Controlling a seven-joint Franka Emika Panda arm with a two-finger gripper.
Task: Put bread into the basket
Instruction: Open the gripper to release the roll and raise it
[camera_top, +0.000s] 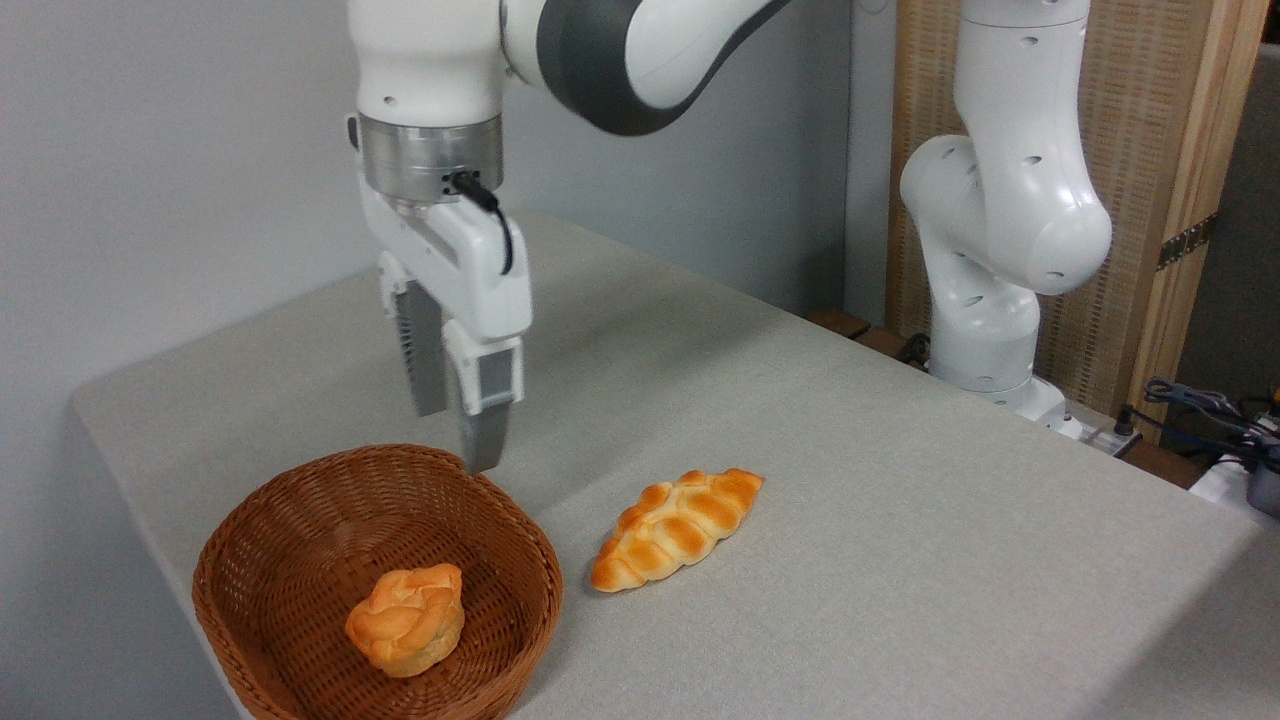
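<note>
The small round orange-golden knotted bun (406, 618) sits inside the shallow brown woven wicker basket (270, 560) at the table's (900, 520) near left corner. The two-finger gripper (455, 435) hangs empty above the basket's far rim, fingers fully parted. The longer braided golden loaf (675, 528) lies just right; the surface beyond is bare.

place: robotics lab | evidence: bench-mounted arm (1000, 230), grey table (900, 520), loose cables (1200, 405)
</note>
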